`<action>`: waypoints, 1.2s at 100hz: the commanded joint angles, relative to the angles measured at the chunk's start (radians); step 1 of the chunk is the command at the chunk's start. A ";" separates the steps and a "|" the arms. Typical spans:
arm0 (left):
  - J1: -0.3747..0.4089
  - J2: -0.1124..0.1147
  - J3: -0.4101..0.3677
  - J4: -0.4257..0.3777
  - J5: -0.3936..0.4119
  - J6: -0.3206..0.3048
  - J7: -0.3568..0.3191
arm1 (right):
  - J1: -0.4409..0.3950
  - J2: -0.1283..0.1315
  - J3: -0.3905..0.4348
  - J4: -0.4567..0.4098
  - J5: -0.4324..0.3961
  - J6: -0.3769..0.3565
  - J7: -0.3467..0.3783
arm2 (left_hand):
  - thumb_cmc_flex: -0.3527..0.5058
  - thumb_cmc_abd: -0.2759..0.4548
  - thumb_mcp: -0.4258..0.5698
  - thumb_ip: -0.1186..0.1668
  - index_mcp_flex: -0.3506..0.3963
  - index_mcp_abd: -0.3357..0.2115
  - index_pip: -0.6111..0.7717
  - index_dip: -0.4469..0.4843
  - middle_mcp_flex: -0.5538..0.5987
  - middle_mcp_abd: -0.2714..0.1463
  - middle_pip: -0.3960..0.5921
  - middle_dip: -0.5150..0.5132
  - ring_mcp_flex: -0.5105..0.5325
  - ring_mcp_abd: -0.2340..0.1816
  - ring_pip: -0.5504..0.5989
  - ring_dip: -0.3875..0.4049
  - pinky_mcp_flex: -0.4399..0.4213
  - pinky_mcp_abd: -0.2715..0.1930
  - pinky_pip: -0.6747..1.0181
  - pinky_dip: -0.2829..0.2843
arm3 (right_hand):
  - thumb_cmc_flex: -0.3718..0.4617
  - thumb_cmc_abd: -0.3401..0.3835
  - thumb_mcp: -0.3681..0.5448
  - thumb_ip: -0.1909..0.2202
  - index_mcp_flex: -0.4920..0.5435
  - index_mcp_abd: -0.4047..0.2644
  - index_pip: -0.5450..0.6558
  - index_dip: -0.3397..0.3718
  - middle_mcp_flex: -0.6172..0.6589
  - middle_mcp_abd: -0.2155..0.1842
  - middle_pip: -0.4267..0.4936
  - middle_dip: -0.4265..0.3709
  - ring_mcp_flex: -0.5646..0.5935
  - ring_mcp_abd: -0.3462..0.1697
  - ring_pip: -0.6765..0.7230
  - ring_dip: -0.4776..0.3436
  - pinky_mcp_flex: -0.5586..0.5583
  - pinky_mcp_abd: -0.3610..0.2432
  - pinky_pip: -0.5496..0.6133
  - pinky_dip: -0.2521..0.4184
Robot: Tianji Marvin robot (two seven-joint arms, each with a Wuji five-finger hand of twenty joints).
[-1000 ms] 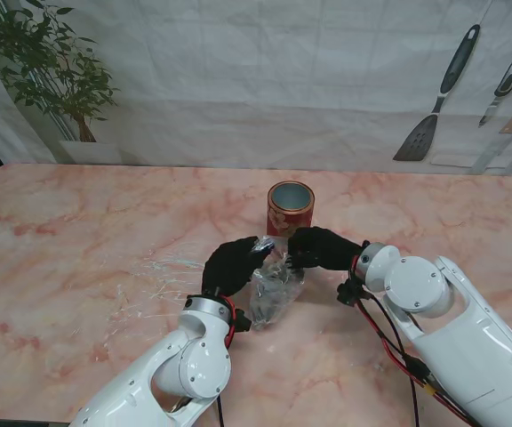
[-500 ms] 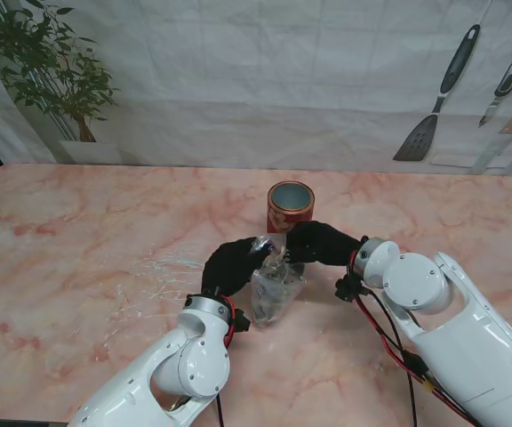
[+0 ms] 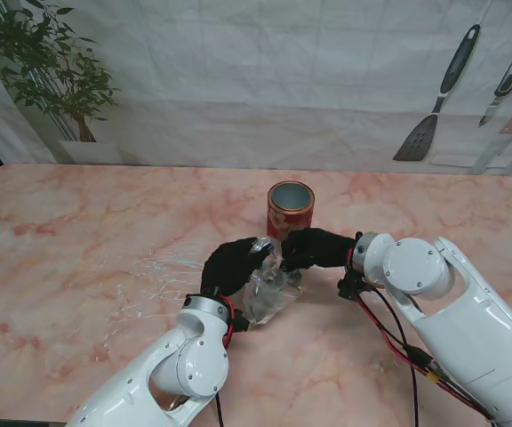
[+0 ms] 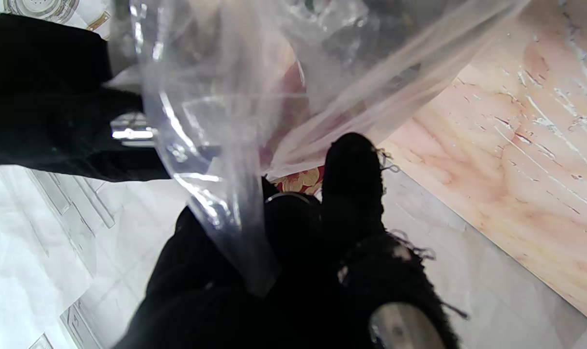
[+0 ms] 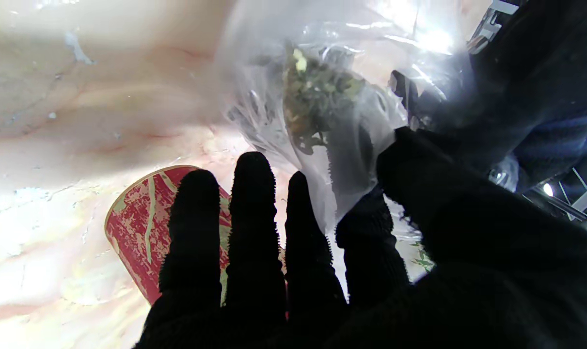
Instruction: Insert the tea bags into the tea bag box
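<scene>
A clear plastic bag of tea [image 3: 269,292] hangs between my two black-gloved hands, near the middle of the table. My left hand [image 3: 231,265] is shut on the bag's left top edge; the bag [image 4: 235,121] fills the left wrist view above its fingers [image 4: 351,184]. My right hand [image 3: 314,248] pinches the bag's right top edge between thumb and forefinger, its other fingers [image 5: 254,218] held straight. Green-brown tea leaves [image 5: 317,97] show inside the bag [image 5: 341,160]. The red cylindrical tea box [image 3: 290,208] stands open just beyond the hands; its red side [image 5: 138,228] shows in the right wrist view.
A potted plant [image 3: 56,76] stands at the far left behind the marble table [image 3: 78,231]. Kitchen utensils [image 3: 447,93] hang on the back wall at the right. Scratch-like white marks [image 3: 163,276] lie on the table left of my left hand.
My right hand has shifted slightly left and toward me, away from the box, and the bag has swung left and tilted with it. My left hand has barely moved.
</scene>
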State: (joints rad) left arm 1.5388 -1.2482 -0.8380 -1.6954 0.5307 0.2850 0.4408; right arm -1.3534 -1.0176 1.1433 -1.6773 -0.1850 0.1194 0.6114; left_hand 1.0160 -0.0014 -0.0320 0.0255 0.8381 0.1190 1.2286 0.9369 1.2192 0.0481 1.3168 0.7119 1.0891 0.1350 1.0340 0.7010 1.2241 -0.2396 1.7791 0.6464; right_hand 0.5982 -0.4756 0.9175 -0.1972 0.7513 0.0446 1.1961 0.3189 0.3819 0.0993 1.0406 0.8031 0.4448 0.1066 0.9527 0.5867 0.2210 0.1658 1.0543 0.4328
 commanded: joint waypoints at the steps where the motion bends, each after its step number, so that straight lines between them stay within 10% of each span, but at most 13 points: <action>1: -0.003 -0.001 -0.001 -0.011 -0.001 0.002 -0.013 | 0.005 0.005 -0.002 0.001 -0.017 -0.001 0.017 | 0.059 0.020 0.014 0.003 0.088 0.149 0.114 0.038 0.000 -0.019 -0.090 -0.013 0.181 0.130 0.562 -0.013 -0.098 -0.091 0.315 0.002 | 0.043 0.000 0.001 -0.028 -0.020 -0.002 -0.014 -0.027 -0.013 -0.018 0.014 0.015 0.017 -0.023 0.033 0.019 0.005 -0.002 0.008 0.010; 59: -0.003 -0.005 -0.013 -0.025 -0.017 0.002 -0.006 | 0.049 0.028 -0.020 0.027 -0.015 -0.036 0.116 | 0.060 0.019 0.015 0.003 0.089 0.149 0.113 0.039 0.000 -0.019 -0.090 -0.013 0.181 0.129 0.561 -0.013 -0.098 -0.091 0.315 0.001 | 0.089 -0.035 0.055 -0.014 -0.275 -0.099 -0.152 -0.073 -0.083 -0.061 0.016 0.015 0.053 -0.117 0.118 0.059 0.049 -0.078 0.030 0.049; 88: -0.001 -0.006 -0.017 -0.028 -0.025 -0.001 -0.004 | 0.010 0.011 -0.013 -0.001 -0.100 -0.006 0.016 | 0.058 0.019 0.014 0.002 0.089 0.149 0.112 0.039 -0.001 -0.018 -0.091 -0.013 0.181 0.129 0.561 -0.013 -0.098 -0.091 0.315 0.001 | 0.173 0.004 0.024 -0.041 -0.026 -0.231 -0.033 -0.196 0.429 -0.124 -0.087 -0.094 0.467 -0.135 0.126 0.003 0.244 -0.072 0.134 0.072; 120: -0.006 -0.003 -0.016 -0.023 -0.023 0.016 -0.019 | -0.014 -0.008 0.016 -0.024 -0.082 0.010 -0.059 | 0.058 0.020 0.014 0.002 0.088 0.148 0.112 0.039 -0.002 -0.018 -0.091 -0.012 0.180 0.131 0.558 -0.014 -0.098 -0.090 0.315 0.001 | 0.155 0.006 0.069 -0.059 -0.003 -0.242 0.001 -0.141 0.448 -0.139 -0.095 -0.050 0.427 -0.119 0.064 0.005 0.169 -0.064 0.117 0.064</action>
State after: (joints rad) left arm 1.5384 -1.2496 -0.8545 -1.7125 0.5098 0.2898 0.4405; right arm -1.3618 -1.0215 1.1526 -1.6869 -0.2823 0.1244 0.5470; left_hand 1.0160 -0.0014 -0.0320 0.0252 0.8381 0.1190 1.2286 0.9368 1.2192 0.0482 1.3168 0.7119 1.0891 0.1351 1.0340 0.7010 1.2242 -0.2396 1.7793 0.6464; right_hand 0.7602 -0.5030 0.9607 -0.2206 0.6997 -0.1650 1.1079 0.1345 0.8356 -0.0108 0.9370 0.7361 0.8915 -0.0043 1.0374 0.5976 0.4068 0.1053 1.1568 0.4966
